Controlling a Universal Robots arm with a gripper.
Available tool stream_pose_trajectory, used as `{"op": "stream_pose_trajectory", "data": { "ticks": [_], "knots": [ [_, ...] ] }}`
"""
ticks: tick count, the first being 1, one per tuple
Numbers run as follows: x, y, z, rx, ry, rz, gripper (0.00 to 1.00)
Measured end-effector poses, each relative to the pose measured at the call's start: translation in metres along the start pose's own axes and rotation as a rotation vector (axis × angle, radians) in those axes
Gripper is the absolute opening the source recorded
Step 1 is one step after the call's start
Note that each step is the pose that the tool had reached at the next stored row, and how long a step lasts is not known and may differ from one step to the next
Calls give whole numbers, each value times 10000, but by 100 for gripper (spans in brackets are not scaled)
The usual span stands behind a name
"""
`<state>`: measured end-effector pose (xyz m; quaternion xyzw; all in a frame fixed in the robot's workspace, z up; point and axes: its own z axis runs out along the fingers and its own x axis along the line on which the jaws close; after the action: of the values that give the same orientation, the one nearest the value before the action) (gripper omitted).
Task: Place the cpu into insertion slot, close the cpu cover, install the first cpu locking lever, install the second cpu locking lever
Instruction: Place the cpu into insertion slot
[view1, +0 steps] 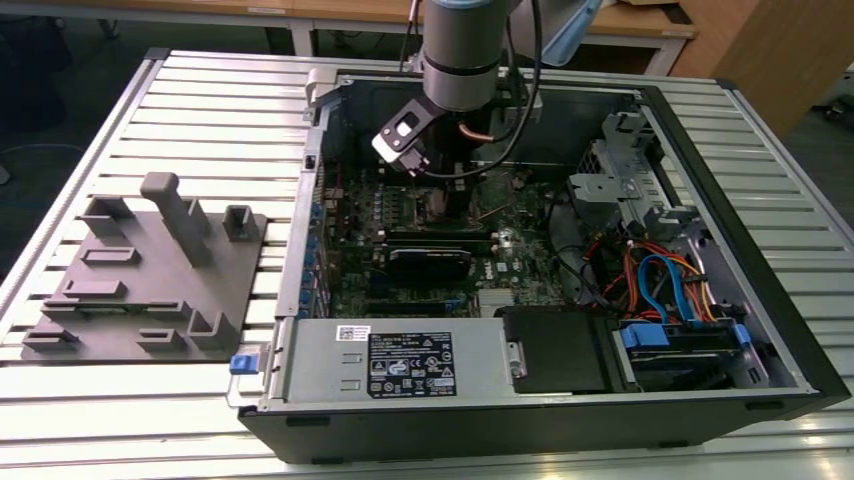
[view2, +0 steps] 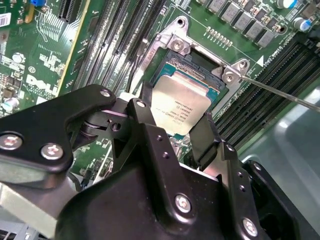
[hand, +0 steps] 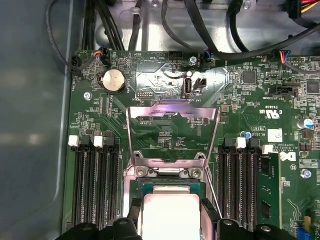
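Observation:
The cpu (view2: 181, 106), a flat square chip with a pale silver top, lies in or just over the open insertion slot (view2: 196, 64) on the green motherboard. My gripper (view2: 175, 117) stands straight above it, and its black fingers (view2: 204, 134) press against two opposite edges of the chip. In the first wrist view the cpu (hand: 171, 212) sits between the fingers of the gripper (hand: 171, 222). The cpu cover (hand: 172, 114) stands raised open behind the slot. One thin locking lever (view2: 280, 93) sticks out unlatched. In the exterior view the gripper (view1: 447, 200) reaches down into the case.
The open computer case (view1: 747, 150) lies on a slatted metal table (view1: 214, 110). Black memory slots (hand: 95, 185) flank the socket on both sides. Cables (view1: 654, 280) and drive bays fill the exterior view's right side. A grey fixture plate (view1: 147, 280) sits at the exterior view's left.

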<state>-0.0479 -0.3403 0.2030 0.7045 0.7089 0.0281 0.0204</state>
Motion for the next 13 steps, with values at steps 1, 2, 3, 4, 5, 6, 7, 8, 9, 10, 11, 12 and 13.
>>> {"op": "stream_pose_trajectory", "data": {
  "ticks": [1,2,3,4,5,6,7,8,9,10,11,12,13],
  "knots": [
    [0,0,9,0,1,-1,54],
    [0,-1,17,-1,1,0,54],
    [0,-4,24,-1,1,3,54],
    [0,-6,30,0,1,4,54],
    [0,-8,35,0,0,4,54],
    [0,-11,40,-1,0,4,54],
    [0,-12,45,0,1,4,54],
    [-1,-12,49,0,0,4,54],
    [0,-13,52,0,0,8,54],
    [0,-14,61,-1,0,19,54],
    [-1,-16,64,0,-1,23,54],
    [-1,-18,67,-1,-1,26,54],
    [0,-19,71,-1,-1,24,54]
  ]
}}
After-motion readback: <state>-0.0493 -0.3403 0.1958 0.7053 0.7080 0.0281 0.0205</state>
